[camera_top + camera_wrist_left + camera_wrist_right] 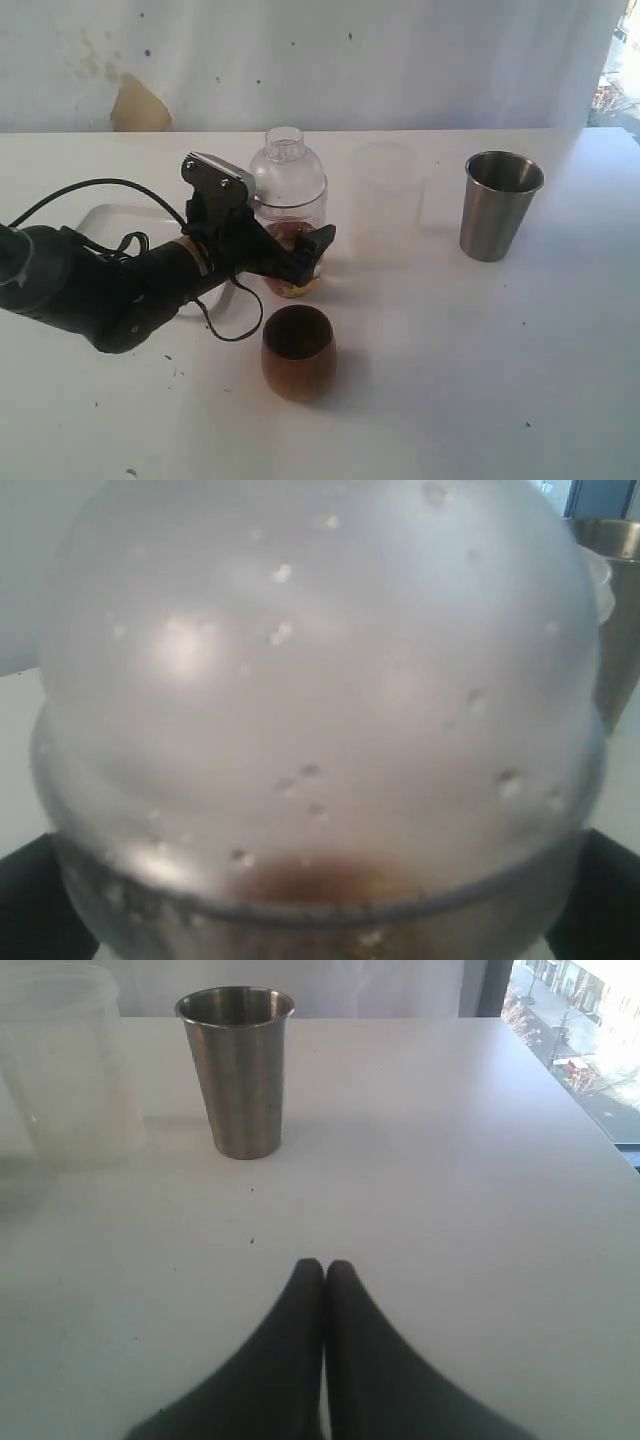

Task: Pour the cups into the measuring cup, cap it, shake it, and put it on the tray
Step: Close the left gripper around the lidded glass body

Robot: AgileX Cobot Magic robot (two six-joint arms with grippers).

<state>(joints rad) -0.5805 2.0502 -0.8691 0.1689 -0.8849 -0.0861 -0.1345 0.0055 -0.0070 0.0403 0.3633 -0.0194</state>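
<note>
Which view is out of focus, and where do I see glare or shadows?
Left wrist view: the measuring cup fills the frame, blurred, with a soft highlight; right wrist view: sharp, the steel tumbler casts a faint shadow; exterior view: the frosted cup nearly vanishes against the white table.

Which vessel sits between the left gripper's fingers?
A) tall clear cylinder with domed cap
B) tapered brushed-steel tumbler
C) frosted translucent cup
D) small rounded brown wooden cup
A: the left gripper flanks the base of the tall clear cylinder with domed cap, which fills the left wrist view; the brown wooden cup, brushed-steel tumbler and frosted translucent cup stand apart.
</note>
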